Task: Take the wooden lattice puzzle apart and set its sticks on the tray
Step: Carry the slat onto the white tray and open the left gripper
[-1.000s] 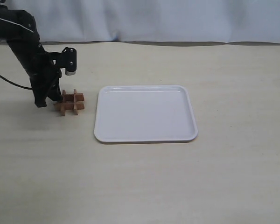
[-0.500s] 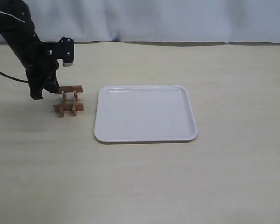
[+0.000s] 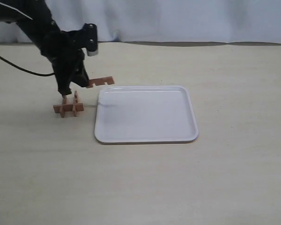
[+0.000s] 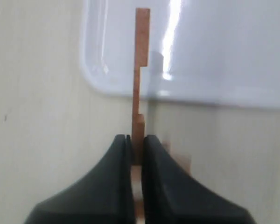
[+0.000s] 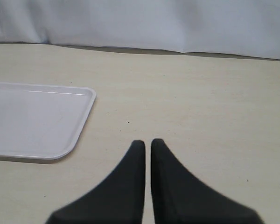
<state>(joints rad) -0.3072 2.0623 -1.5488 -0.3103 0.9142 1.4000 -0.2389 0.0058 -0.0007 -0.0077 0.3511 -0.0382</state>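
Exterior view: left gripper (image 3: 87,85) is clamped on one end of a stick (image 3: 102,81), held off the table (image 3: 145,187) and roughly level, over the 10 o'clock corner of the tray (image 3: 145,140). The puzzle (image 3: 69,107), three sticks interlocked, sits on the table at the tray's 9 o'clock, near the rim but apart from it. Left wrist view: jaws are pressed on the flat faces of the stick (image 4: 141,70), whose free end reaches over the tray (image 4: 214,51); left gripper (image 4: 136,140) holds the very end. Right wrist view: right gripper (image 5: 143,143) has its jaws all but together, with nothing between them; tray (image 5: 37,116) is near, untouched. Handling, judged: light, stiff, dry wood; an end grip may pivot, so pinch the flat faces between the notches.
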